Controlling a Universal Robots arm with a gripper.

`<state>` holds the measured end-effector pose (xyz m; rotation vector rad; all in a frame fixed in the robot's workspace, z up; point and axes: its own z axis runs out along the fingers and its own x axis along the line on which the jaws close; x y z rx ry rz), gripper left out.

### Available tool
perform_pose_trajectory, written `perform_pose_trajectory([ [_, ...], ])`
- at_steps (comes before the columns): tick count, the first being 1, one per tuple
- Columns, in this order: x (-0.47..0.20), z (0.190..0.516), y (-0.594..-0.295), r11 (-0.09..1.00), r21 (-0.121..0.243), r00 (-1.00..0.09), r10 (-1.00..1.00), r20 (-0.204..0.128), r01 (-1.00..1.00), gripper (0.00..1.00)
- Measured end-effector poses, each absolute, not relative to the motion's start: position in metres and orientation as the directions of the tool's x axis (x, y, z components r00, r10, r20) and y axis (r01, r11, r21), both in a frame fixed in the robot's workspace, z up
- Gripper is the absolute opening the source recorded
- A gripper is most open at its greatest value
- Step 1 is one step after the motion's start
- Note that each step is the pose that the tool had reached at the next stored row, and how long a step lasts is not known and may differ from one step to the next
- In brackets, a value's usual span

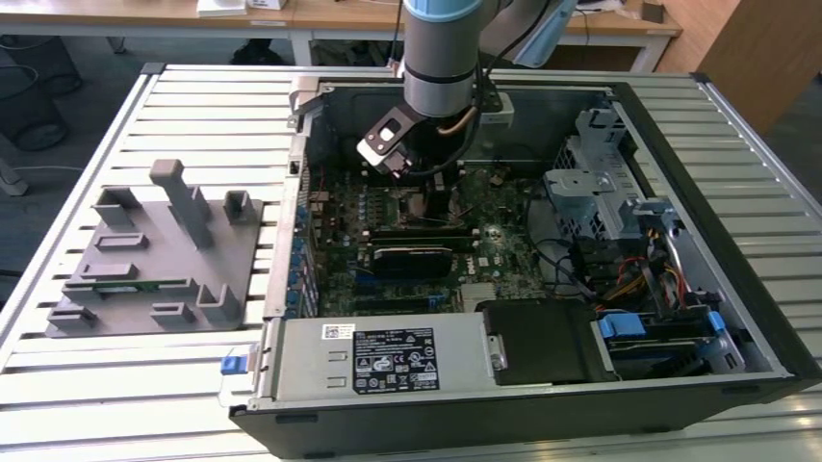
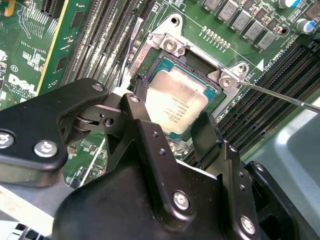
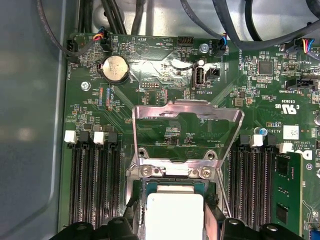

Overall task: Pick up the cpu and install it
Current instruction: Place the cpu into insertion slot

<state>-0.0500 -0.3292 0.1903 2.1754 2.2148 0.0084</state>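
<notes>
The cpu (image 2: 177,106), a small square chip with a silvery top, lies level in the dark socket (image 2: 172,62) on the green motherboard (image 1: 495,245). My gripper (image 2: 172,114) hangs right over it, with one black finger (image 2: 134,102) at one side of the chip and the other at the opposite side, open around it. In the first wrist view the cpu (image 3: 175,215) sits between the same two fingers, just below the raised metal load plate (image 3: 187,131). In the exterior view the arm reaches down into the open computer case, gripper (image 1: 430,188) low over the board.
A thin metal lever (image 2: 280,96) sticks out beside the socket. Black memory slots (image 3: 95,185) flank it on both sides. The case holds a power supply (image 1: 385,358), a drive cage (image 1: 603,192) and cables. A grey tray (image 1: 154,260) stands at the exterior view's left.
</notes>
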Motion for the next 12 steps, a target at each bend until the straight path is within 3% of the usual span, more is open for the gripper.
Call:
perform_pose_trajectory([
  [6, -0.0499, 0.1903, -0.3292, 0.018, 0.03, -0.018, 1.0, -0.023, 0.999, 0.62],
  [8, -0.0499, 0.1907, -0.3292, 0.018, 0.03, -0.018, 1.0, -0.023, 0.999, 0.63],
  [9, -0.0499, 0.1912, -0.3292, 0.018, 0.03, -0.018, 1.0, -0.023, 0.999, 0.69],
  [12, -0.0499, 0.1929, -0.3292, 0.018, 0.03, -0.018, 1.0, -0.023, 0.999, 0.69],
])
